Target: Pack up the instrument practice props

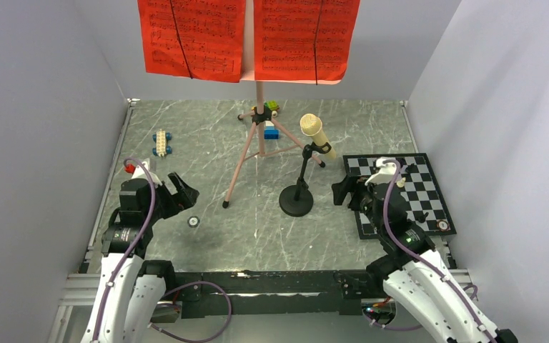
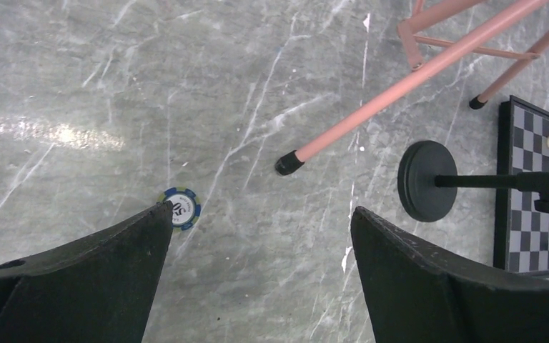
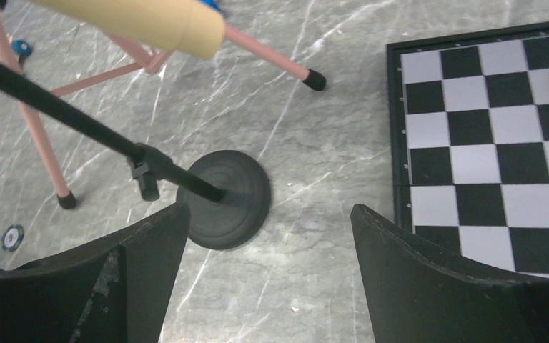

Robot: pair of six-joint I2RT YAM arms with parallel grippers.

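Note:
The pink tripod music stand [image 1: 257, 146] stands at the back middle with two red sheet-music pages [image 1: 193, 36] on its desk. Right of it, the beige foam-headed microphone [image 1: 316, 133] rests in the black round-base mic stand [image 1: 297, 204]. My left gripper [image 1: 184, 191] hangs open over bare table, left of the tripod's near foot [image 2: 286, 164]. In the left wrist view, that gripper [image 2: 261, 211] holds nothing. My right gripper [image 1: 342, 191] is open just right of the mic stand's base [image 3: 232, 196], nothing between its fingers [image 3: 270, 211]. The microphone [image 3: 143, 21] shows above.
A chessboard [image 1: 429, 207] with pieces lies at the right, under my right arm. A blue-and-white poker chip [image 1: 194, 221] lies by my left gripper. Toy block cars sit at the back left [image 1: 161, 143] and behind the tripod [image 1: 270, 125]. Grey walls close in three sides.

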